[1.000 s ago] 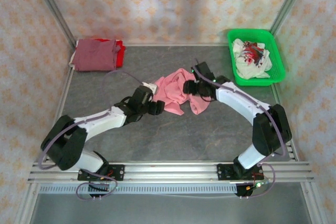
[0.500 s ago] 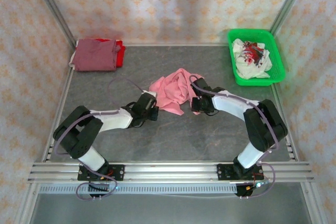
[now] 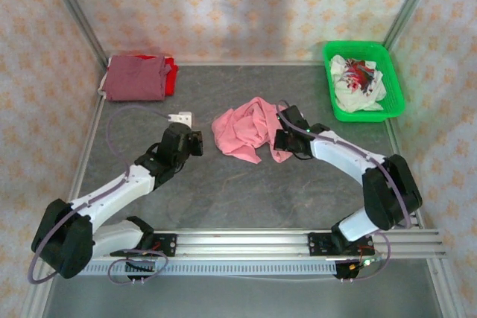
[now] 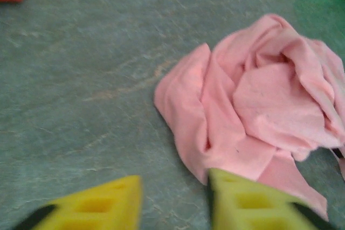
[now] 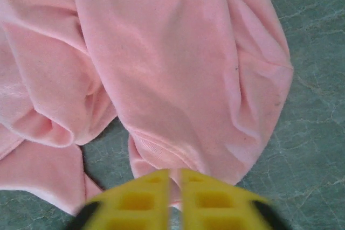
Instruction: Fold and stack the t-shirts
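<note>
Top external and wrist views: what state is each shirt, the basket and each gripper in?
pink t-shirt: crumpled, unfolded.
maroon t-shirt: folded, top of the corner stack.
red t-shirt: beneath it, edge showing.
green basket: holds crumpled white-and-red cloth.
left gripper: open, empty.
right gripper: nearly shut, above pink t-shirt's edge.

Before you: a grey, stone-veined table [image 3: 246, 199] enclosed on three sides by floral-patterned walls [image 3: 238, 5], metal posts [image 3: 74, 13] at the back corners, evenly lit.

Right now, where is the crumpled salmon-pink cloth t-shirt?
In the top view, the crumpled salmon-pink cloth t-shirt lies near the middle of the grey table, between the open left gripper and the right gripper above its right edge.
</note>
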Controlling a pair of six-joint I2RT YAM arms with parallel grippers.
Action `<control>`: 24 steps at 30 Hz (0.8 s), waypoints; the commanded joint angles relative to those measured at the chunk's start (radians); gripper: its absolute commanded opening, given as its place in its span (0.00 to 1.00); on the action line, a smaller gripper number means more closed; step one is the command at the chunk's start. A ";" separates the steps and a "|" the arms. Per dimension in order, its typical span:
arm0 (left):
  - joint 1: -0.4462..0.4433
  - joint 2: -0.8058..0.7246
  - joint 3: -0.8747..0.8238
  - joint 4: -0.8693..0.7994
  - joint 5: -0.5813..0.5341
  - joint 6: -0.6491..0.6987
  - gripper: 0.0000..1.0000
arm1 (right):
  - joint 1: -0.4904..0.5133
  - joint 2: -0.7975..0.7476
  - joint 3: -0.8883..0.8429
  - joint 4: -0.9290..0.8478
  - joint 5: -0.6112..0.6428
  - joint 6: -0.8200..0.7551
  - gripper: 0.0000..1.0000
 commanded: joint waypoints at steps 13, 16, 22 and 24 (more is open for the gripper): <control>-0.098 0.458 0.085 0.189 0.049 -0.039 0.38 | 0.006 0.171 -0.028 0.061 0.004 0.053 0.33; -0.072 0.433 0.080 0.188 0.012 -0.051 0.18 | 0.004 0.149 -0.045 0.083 0.034 0.058 0.15; -0.023 0.274 0.073 0.096 -0.067 -0.016 0.00 | -0.015 0.020 -0.067 0.091 0.083 0.019 0.00; -0.014 0.221 0.081 0.054 -0.085 0.006 0.00 | -0.024 -0.021 -0.062 0.066 0.091 0.009 0.00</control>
